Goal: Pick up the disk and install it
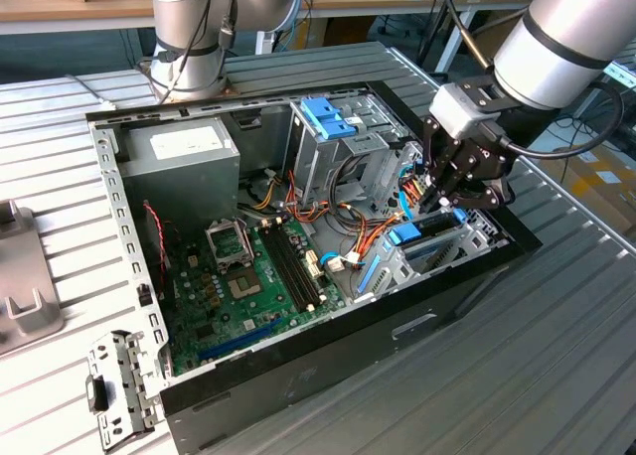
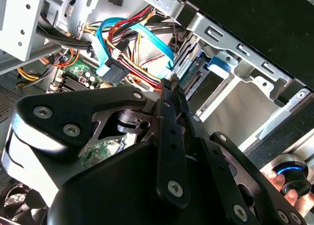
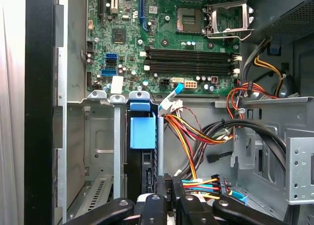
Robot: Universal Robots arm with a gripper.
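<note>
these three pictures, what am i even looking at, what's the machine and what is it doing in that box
It is one robot arm working inside an opened computer case that lies on a slatted metal table.

The exterior view comes from a camera standing off the arm. It shows the grey arm reaching in from the exterior view's right, with its black tool down at the drive slots along the case's edge. The two wrist views come from cameras riding on the arm, so they look along the tool into the case.

Inside you can see the green motherboard, a grey power supply, a metal cage with a blue bracket, and bundles of coloured cables.

The tool sits at the disk, which stands in a slot with its blue carrier end showing. I cannot tell whether the tool grips it.
</note>
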